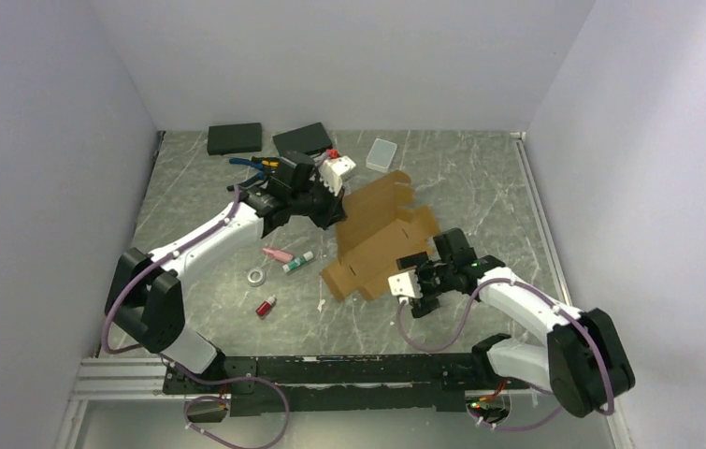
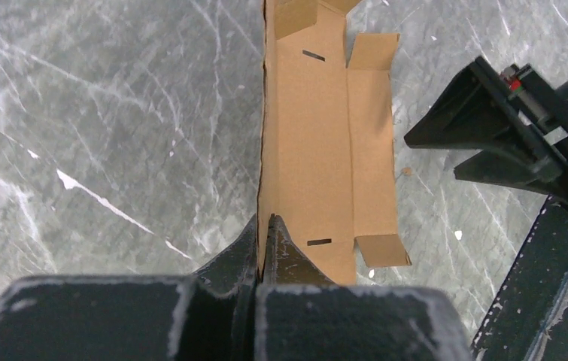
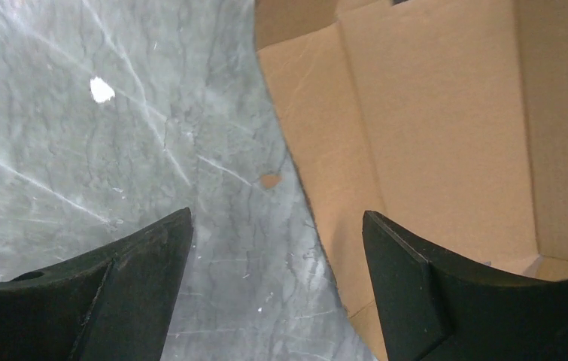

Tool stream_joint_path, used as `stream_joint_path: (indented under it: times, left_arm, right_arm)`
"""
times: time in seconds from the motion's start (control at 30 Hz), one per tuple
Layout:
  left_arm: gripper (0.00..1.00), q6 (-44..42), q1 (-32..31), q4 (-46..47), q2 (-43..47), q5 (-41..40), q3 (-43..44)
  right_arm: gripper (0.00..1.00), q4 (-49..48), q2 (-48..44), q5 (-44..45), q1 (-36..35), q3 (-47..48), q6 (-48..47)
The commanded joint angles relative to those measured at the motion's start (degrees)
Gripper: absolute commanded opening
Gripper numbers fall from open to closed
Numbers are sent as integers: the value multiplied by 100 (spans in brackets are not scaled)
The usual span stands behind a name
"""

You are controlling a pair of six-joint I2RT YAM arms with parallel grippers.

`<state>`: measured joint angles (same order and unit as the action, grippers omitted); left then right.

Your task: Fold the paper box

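A brown cardboard paper box (image 1: 381,238) lies as a partly folded die-cut sheet near the middle of a grey marbled table (image 1: 480,187), its flaps and slots facing up. No panel looks fully folded yet, so the task seems to be at an early stage.

The left gripper (image 2: 265,226) is at the sheet's far-left edge. Its two fingers are pressed together with the thin cardboard edge pinched between them. That edge is lifted well off the table.

The right gripper (image 3: 277,218) is at the sheet's near-right edge with its fingers spread wide and holding nothing. One finger hangs over bare table and the other over cardboard, so they straddle the edge.

Small loose items lie just left of the sheet: a pink object (image 1: 277,253), a marker (image 1: 297,264), a tape roll (image 1: 255,276) and a red bottle (image 1: 266,306). Two flat black boxes (image 1: 235,138) and a translucent plastic case (image 1: 381,154) sit near the back wall.

Likely risks:
- The left pinch is shallow, so the edge could slip free or tear if pulled hard.
- The sheet may slide on the smooth table, not bend at a crease.
- If the right fingers close off a score line, they could crumple the panel.
- A dragged sheet could sweep the small items.
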<state>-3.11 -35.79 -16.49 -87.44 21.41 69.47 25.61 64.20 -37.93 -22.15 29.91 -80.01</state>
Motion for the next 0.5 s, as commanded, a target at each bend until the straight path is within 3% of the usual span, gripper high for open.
stream_joint_path:
  times: [0.0,0.47]
  left_arm:
    - [0,276,307,23,-179,627,202]
    - [0,513,692,-203,-898,746,415]
  right_arm:
    - [85,-909,272,1018,-392,-167,-770]
    - [70,-1829,828,1501,-796,-180,-783]
